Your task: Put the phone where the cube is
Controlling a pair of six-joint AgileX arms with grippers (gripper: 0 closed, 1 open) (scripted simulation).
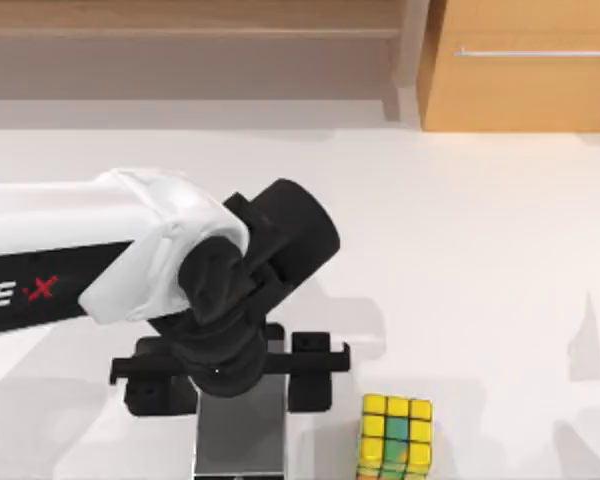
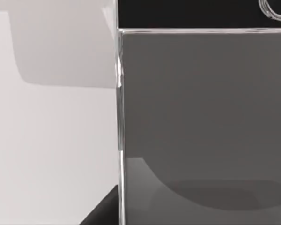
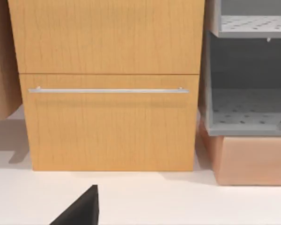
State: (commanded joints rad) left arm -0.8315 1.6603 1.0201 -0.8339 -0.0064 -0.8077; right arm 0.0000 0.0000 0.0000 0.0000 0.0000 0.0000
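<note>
Grey-silver phone (image 1: pixel 238 425) is held between the left end effector's (image 1: pixel 230 385) fingers; the puzzle cube (image 1: pixel 395 435) stands just beside it. Arm lettering reads "LE·X".

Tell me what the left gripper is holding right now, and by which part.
The left gripper sits over the far end of the flat grey-silver phone, a black finger on each long edge. The fingers clamp it.
</note>
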